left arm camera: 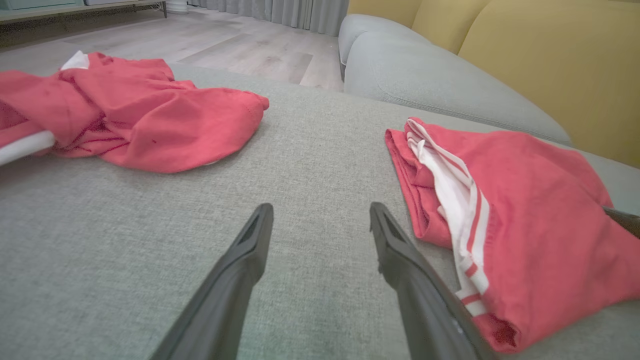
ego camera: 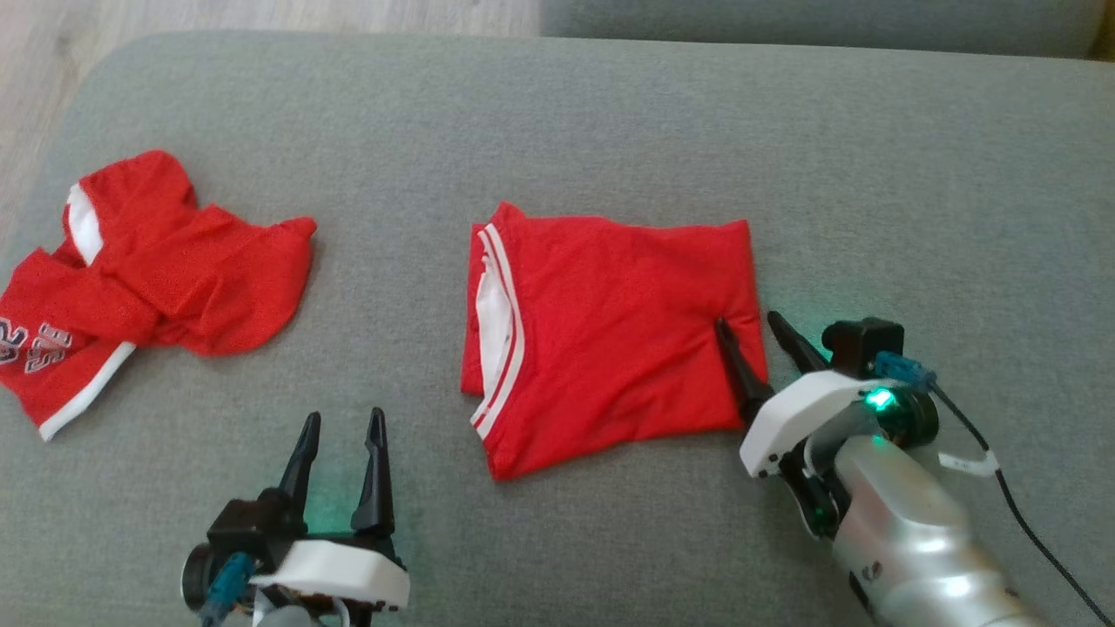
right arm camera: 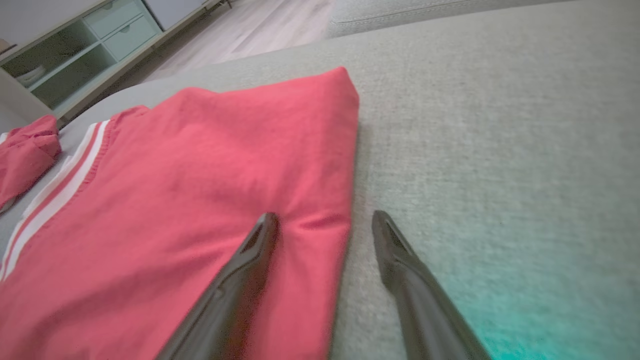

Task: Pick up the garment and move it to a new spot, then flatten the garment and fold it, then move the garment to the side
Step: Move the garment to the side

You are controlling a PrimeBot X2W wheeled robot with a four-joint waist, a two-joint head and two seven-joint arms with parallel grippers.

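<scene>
While the folded garment [ego camera: 610,340] lies on the grey cushion [ego camera: 610,131], we see our right gripper [ego camera: 747,320] spread wide astride its right edge; our left gripper [ego camera: 344,414] hangs nearby, fingers apart, empty.

A crumpled red jersey [ego camera: 148,279] lies on the grey cushion [ego camera: 610,113], with wooden floor [ego camera: 261,17] and a yellow backrest [left arm camera: 550,65] beyond.

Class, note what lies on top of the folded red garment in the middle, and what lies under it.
On top: one finger of the open right claw, near the right edge of the folded garment. Underneath: the grey cushion, visible around it. Its inner layers are covered.
</scene>
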